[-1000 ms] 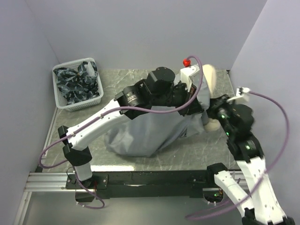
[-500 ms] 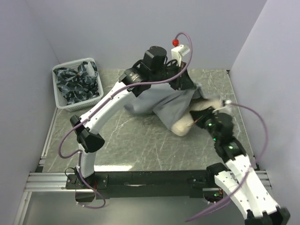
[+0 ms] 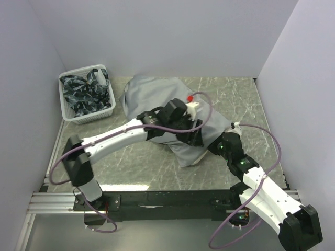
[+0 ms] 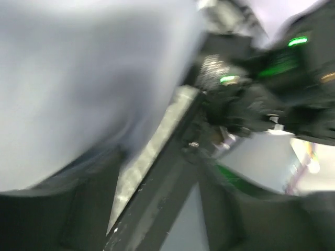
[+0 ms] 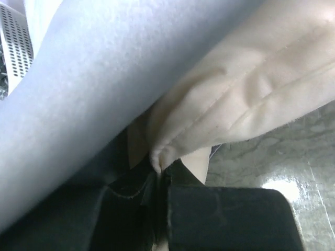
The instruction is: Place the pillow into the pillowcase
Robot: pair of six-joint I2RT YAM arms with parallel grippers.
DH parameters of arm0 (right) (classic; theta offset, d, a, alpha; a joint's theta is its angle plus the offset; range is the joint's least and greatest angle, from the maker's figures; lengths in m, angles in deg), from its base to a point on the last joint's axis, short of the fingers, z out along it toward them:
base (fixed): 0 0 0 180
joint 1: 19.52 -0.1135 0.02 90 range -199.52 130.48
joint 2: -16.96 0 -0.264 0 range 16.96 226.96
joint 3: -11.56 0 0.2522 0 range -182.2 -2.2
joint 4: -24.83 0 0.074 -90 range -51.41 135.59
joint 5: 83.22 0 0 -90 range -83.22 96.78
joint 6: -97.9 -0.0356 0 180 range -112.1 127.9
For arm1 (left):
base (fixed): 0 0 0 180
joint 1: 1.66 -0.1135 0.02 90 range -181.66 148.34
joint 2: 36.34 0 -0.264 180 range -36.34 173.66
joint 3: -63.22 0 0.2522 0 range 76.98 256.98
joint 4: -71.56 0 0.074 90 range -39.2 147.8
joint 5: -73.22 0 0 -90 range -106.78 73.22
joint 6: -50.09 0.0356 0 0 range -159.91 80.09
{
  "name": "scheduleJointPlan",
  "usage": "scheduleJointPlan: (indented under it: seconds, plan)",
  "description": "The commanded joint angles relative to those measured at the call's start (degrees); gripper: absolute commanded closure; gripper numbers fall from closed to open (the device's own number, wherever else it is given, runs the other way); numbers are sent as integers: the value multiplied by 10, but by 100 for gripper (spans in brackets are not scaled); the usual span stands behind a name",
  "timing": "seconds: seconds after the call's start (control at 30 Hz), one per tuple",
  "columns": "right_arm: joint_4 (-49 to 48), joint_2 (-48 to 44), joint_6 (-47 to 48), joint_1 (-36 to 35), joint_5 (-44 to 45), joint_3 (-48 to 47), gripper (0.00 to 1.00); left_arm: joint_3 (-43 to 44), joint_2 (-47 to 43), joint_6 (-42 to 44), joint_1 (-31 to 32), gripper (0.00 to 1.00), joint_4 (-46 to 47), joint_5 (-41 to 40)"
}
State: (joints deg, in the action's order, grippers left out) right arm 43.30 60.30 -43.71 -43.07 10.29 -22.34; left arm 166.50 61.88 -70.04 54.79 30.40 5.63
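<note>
Jaws of the right gripper are pressed together on a puckered cream fold of the pillow. This shows only in the right wrist view, where grey cloth drapes over the pillow across the upper left. From above only a thin cream edge shows: the pillowcase lies as one wrinkled grey mass from upper centre to right of centre on the table. The left gripper hangs above that cloth near its lower right end, close by the right one. Its wrist view is smeared with blur (grey cloth upper left, green lights upper right), so I cannot tell whether its jaws are spread or closed. Counted: two arms, one pillow, one pillowcase, one white basket. That basket, upper left, holds dark patterned cloths, too tangled to number
</note>
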Motion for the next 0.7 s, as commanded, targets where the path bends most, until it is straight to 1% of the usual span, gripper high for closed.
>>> scheduleJointPlan:
  seconds: [0.0,0.03,0.07,0.1,0.13,0.17,0.2,0.23,0.27,0.3,0.33,0.37,0.4,0.47,0.5,0.53,0.57,0.6,0.63,0.67]
  plan:
    - [-75,-9,2,-6,-9,-10,100,-113,-121,-58,-5,27,65,-166]
    - [-77,-6,1,-5,-11,-10,100,-138,-136,-70,-6,24,76,-184]
    - [-76,3,2,-6,-11,-10,100,-183,-172,-98,-6,22,79,-232]
    - [-74,6,4,-6,-13,-12,100,-205,-190,-118,-5,21,73,-268]
    - [-70,10,5,-6,-14,-14,100,-228,-222,-134,-7,23,71,-301]
    - [-68,10,7,-5,-14,-17,100,-270,-237,-175,-7,25,50,-353]
    - [-67,10,8,-5,-16,-21,100,-295,-251,-182,-8,28,54,-359]
    - [-64,8,9,-5,-23,-24,100,-317,-263,-188,-7,32,61,-357]
    - [-60,9,12,-6,-24,-28,100,-359,-279,-193,-7,40,84,-352]
    - [-57,11,13,-7,-26,-38,100,-378,-283,-190,-5,42,104,-310]
    - [-53,16,15,-5,-32,-43,100,-398,-286,-186,1,43,129,-297]
    - [-52,18,14,-6,-33,-46,100,-441,-292,-181,11,40,154,-288]
    - [-52,21,15,-5,-32,-54,100,-464,-293,-176,27,38,228,-260]
    - [-52,28,15,-6,-46,-60,100,-511,-283,-165,32,33,292,-235]
    - [-51,29,15,-6,-47,-67,100,-522,-278,-156,34,30,346,-229]
    - [-51,31,16,-6,-49,-69,100,-529,-263,-144,34,28,377,-202]
    - [-51,30,16,-6,-52,-72,100,-540,-255,-129,35,25,399,-193]
    - [-51,30,17,-5,-53,-76,100,-542,-246,-120,37,24,422,-180]
    - [-51,28,17,-5,-52,-78,100,-543,-225,-111,39,24,465,-168]
    - [-40,27,18,-6,-52,-82,100,-536,-212,-93,46,22,476,-167]
